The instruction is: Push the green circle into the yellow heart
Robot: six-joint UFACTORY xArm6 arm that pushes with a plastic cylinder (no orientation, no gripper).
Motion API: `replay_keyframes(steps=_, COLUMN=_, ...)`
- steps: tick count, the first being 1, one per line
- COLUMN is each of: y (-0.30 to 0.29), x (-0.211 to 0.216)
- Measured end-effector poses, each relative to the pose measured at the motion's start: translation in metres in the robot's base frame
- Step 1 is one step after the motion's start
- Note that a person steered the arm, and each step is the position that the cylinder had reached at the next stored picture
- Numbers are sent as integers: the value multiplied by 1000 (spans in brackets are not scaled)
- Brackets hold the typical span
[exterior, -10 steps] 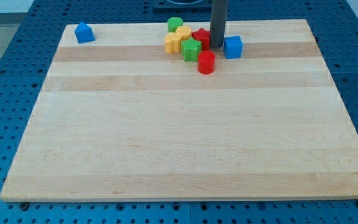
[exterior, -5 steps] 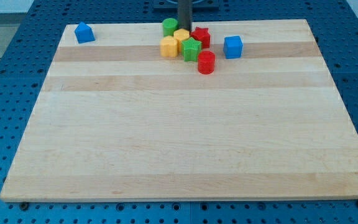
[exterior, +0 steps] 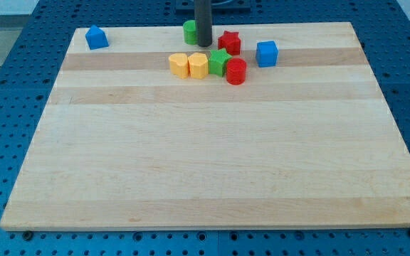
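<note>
The green circle [exterior: 189,31] sits near the board's top edge, partly hidden behind my rod. My tip [exterior: 203,45] rests just to its right and slightly below, touching or nearly touching it. Two yellow blocks lie side by side below the tip. The left one [exterior: 179,65] looks like the heart. The right one [exterior: 198,65] looks like a hexagon. The heart is apart from the green circle, below and slightly to its left.
A green star [exterior: 219,62] touches the right yellow block. A red star [exterior: 228,42], a red cylinder [exterior: 235,72] and a blue cube [exterior: 266,53] lie to the right. A blue block [exterior: 96,37] sits at the wooden board's [exterior: 205,156] top left.
My tip moved left from beside the blue cube and then down through the cluster. The two yellow blocks were pushed down and left, away from the green circle, which shifted slightly left.
</note>
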State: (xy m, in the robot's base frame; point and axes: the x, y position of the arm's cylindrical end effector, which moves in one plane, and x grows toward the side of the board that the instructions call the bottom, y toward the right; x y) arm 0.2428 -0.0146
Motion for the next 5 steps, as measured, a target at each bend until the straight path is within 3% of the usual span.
replay_keyframes(steps=3, y=-2, x=-50)
replay_keyframes(steps=4, y=-45, x=-47)
replay_keyframes(steps=5, y=-63, x=-10)
